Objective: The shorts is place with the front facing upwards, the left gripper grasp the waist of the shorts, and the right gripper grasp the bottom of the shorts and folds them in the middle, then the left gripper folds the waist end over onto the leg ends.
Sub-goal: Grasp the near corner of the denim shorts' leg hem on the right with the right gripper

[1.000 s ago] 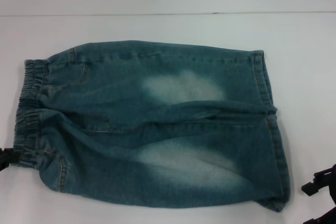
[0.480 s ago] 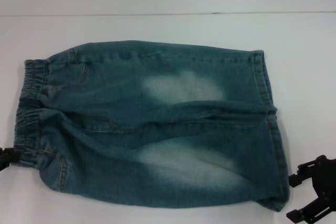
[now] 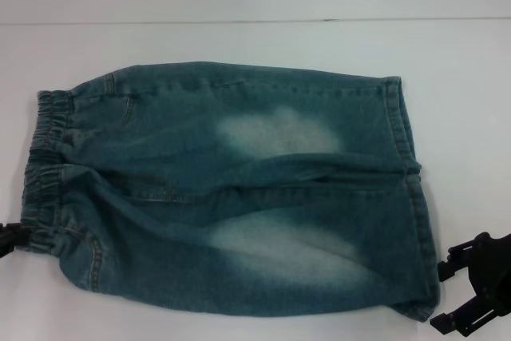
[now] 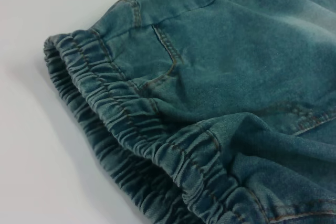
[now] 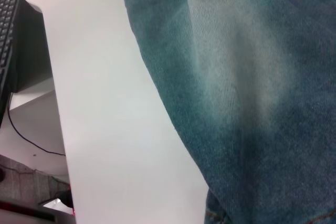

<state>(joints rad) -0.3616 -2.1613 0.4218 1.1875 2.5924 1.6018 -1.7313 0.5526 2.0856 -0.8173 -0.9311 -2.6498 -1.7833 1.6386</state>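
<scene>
The shorts lie flat on the white table, blue-green denim with two pale faded patches. Their ruffled waist is at the left, and the straight leg ends are at the right. Only a black tip of the left gripper shows at the left edge, against the waist's near corner. The left wrist view is filled by the gathered waist from close up. Just right of the near leg's hem, the right gripper stands open with nothing in it. The right wrist view looks onto a faded leg panel.
The white table runs to a far edge near the top of the head view. In the right wrist view the table's edge drops off to a black keyboard, a lower shelf and the floor.
The right gripper has come in from the right edge of the head view toward the near leg hem and now shows both open fingers. The shorts and the left gripper have not moved.
</scene>
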